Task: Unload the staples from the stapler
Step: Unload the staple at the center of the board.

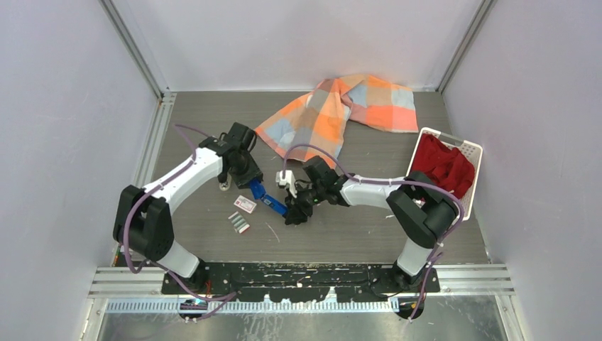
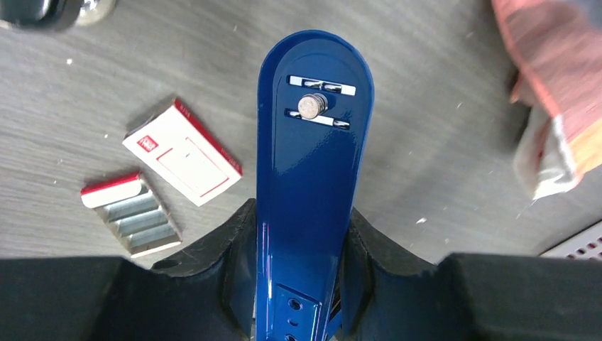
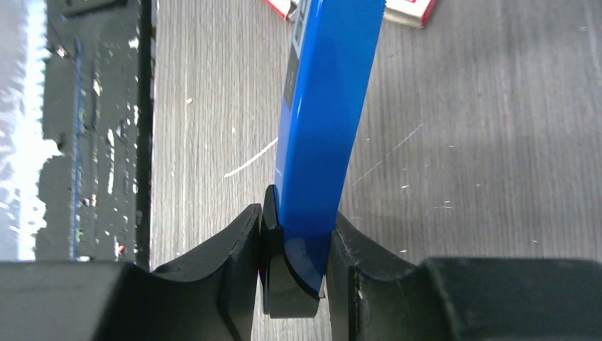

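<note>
Progress is judged to be early. The stapler (image 1: 272, 203) is gripped at both ends, but its magazine is not shown in any of the 3 views, so it cannot be told whether anything is still loaded. Silver staples (image 2: 138, 217) are seen lying in a small tray (image 2: 106, 190) just beside a white-and-red packet (image 2: 186, 153) on the table (image 1: 355, 234); whether they were taken out of the stapler cannot be told. Emptying the stapler is judged to be left.

The stapler is held near the middle of the table, between the 2 arms. The left gripper (image 2: 300, 234) is closed partway on the blue base, and the right gripper (image 3: 293, 241) is clamped on the opposite blue tip. From above, the long axis is seen to run diagonally, from far-left to near-right. The anvil end of the base is pointed away from the right arm.
</note>
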You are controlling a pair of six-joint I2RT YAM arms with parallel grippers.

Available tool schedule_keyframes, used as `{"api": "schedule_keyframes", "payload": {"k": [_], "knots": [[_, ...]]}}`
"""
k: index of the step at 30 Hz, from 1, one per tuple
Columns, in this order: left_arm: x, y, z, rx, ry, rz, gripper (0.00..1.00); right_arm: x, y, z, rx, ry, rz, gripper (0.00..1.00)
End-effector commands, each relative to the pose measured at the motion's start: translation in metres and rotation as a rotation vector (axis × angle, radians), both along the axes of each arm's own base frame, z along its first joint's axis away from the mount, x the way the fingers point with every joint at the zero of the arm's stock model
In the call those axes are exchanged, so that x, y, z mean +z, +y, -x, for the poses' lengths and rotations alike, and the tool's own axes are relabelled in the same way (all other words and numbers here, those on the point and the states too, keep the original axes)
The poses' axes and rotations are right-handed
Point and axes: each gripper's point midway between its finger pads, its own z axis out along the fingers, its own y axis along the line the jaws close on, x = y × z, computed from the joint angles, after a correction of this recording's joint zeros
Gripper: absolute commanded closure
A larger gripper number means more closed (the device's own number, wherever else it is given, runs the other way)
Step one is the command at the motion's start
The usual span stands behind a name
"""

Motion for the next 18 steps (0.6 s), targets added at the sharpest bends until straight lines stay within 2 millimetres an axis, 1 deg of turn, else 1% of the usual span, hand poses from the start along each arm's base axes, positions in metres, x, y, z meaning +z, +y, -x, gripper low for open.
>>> {"api": "schedule_keyframes", "payload": {"k": [1,5,7,8,11,14,18], "knots": [[0.019,0.017,-0.066,0.203,-0.156,-0.037,1.0,0.052,0.023,0.003,0.078,0.115,-0.219,0.99],[0.001,0.008,-0.071,0.195,-0.074,-0.047,1.0,0.051,0.027,0.003,0.074,0.192,-0.225,0.99],[-0.009,0.009,-0.071,0.19,-0.032,-0.075,1.0,0.049,0.029,0.002,0.064,0.231,-0.221,0.99],[-0.018,0.01,-0.071,0.183,0.004,-0.101,1.0,0.047,0.03,0.0,0.058,0.246,-0.218,0.98],[-0.028,0.014,-0.07,0.167,0.072,-0.162,1.0,0.041,0.032,-0.006,0.025,0.31,-0.197,0.99],[-0.042,0.015,-0.071,0.148,0.121,-0.203,1.0,0.032,0.033,-0.009,-0.007,0.381,-0.173,0.99],[-0.06,0.006,-0.073,0.092,0.227,-0.211,1.0,0.03,0.032,-0.012,-0.023,0.424,-0.173,0.99]]}}
